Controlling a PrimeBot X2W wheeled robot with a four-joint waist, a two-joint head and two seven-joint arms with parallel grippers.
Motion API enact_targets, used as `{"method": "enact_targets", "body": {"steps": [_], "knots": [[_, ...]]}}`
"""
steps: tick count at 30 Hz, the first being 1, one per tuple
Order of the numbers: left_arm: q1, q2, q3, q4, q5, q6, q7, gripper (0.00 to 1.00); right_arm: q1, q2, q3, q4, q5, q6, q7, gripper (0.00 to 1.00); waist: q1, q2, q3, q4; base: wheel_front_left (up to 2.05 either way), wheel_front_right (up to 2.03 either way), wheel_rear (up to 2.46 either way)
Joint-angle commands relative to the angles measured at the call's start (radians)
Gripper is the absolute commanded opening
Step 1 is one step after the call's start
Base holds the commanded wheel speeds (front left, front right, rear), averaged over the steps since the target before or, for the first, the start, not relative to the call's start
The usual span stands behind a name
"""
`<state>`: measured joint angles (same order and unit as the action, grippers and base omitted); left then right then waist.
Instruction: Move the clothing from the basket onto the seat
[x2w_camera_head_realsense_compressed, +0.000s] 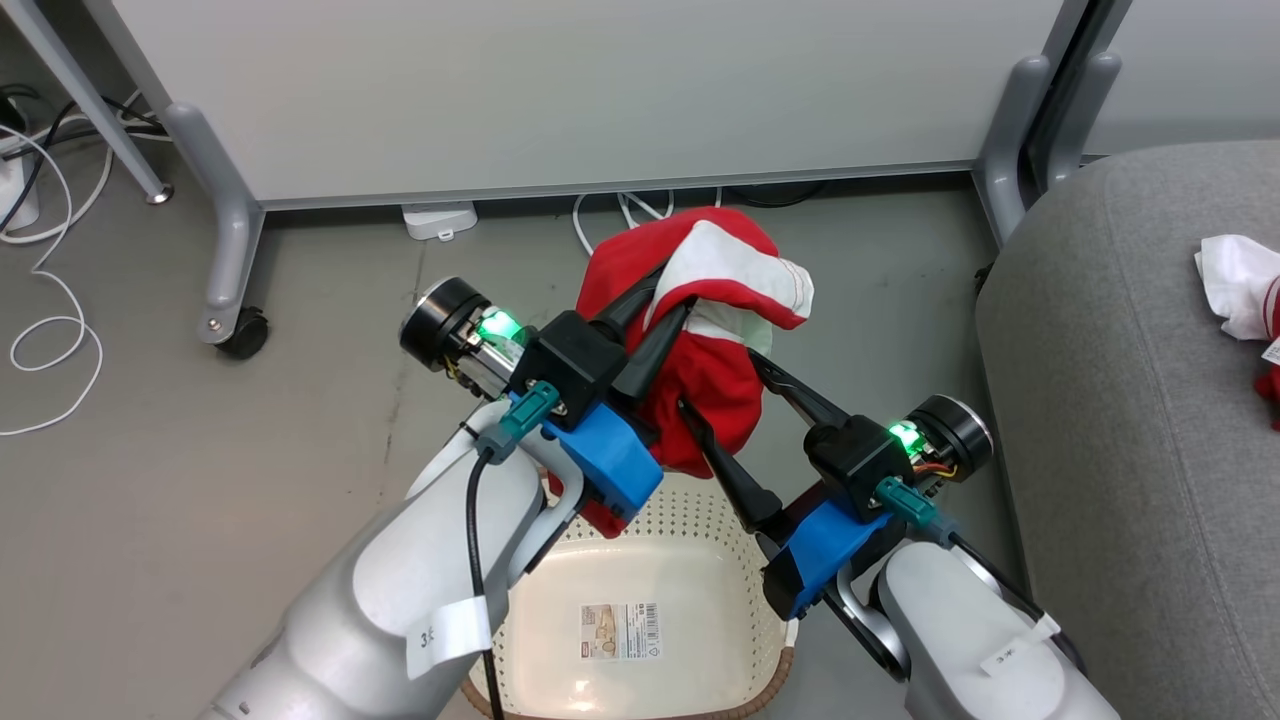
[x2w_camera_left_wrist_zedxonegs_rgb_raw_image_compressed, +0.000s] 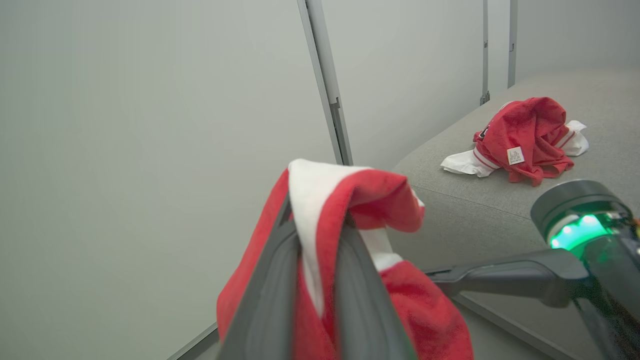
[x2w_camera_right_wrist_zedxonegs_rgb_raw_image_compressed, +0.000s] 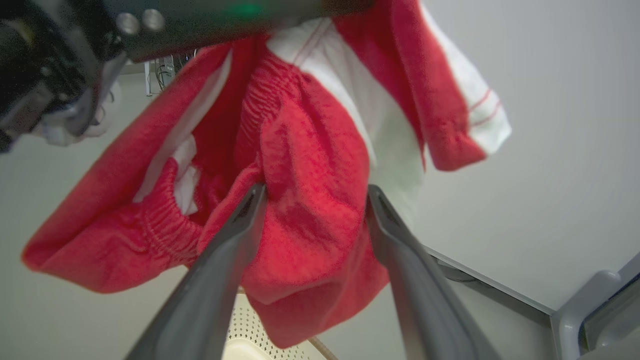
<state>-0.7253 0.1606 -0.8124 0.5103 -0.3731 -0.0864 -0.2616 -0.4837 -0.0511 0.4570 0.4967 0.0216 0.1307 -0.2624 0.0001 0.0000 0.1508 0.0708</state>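
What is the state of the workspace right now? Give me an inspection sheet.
Surface: grey floor; grey seat at the right.
Job's things: held red-and-white garment hangs above basket; second garment, with tag, lies on seat; barcode sticker shows on basket bottom.
Clutter: white box under partition.
End effectors: left end effector shut on held garment; right end effector open, fingers astride the hanging cloth.
Cables: white cables on floor at left; more under partition.
Surroundings: grey partition on castered feet.

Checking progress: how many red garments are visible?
2: one red-and-white garment in the left gripper above the cream perforated basket; a second garment crumpled on the grey fabric seat, possibly hiding more.
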Motion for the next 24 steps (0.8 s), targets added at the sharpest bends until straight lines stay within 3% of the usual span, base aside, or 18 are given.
{"method": "enact_targets", "body": {"steps": [1, 7, 8, 9, 24], "knots": [[-0.018, -0.007, 0.006, -0.006, 0.007, -0.003, -0.005, 0.00, -0.023, 0.001, 0.006, 0.024, 0.018, 0.000, -0.004, 1.00, -0.0001, 0.0000, 0.004, 0.007, 0.00, 0.00, 0.00], [-0.016, -0.024, 0.011, -0.010, 0.013, -0.010, -0.005, 0.00, -0.050, 0.001, 0.011, 0.057, 0.078, 0.000, -0.004, 1.00, -0.0001, 0.0000, 0.006, 0.020, 0.00, 0.00, 0.00], [-0.014, -0.025, 0.012, -0.011, 0.015, -0.011, -0.005, 0.00, -0.050, 0.001, 0.012, 0.069, 0.089, 0.000, -0.004, 0.77, -0.0001, 0.0000, 0.005, 0.022, 0.00, 0.00, 0.00], [-0.012, -0.027, 0.013, -0.011, 0.017, -0.012, -0.005, 0.00, -0.054, 0.001, 0.014, 0.076, 0.101, 0.000, -0.004, 0.00, -0.0001, 0.0000, 0.004, 0.023, 0.00, 0.00, 0.00], [0.009, -0.028, 0.035, -0.006, 0.034, -0.018, -0.005, 0.00, -0.070, 0.001, 0.032, 0.076, 0.146, 0.000, -0.004, 0.00, -0.0001, 0.0000, -0.003, 0.021, 0.00, 0.00, 0.00]]}}
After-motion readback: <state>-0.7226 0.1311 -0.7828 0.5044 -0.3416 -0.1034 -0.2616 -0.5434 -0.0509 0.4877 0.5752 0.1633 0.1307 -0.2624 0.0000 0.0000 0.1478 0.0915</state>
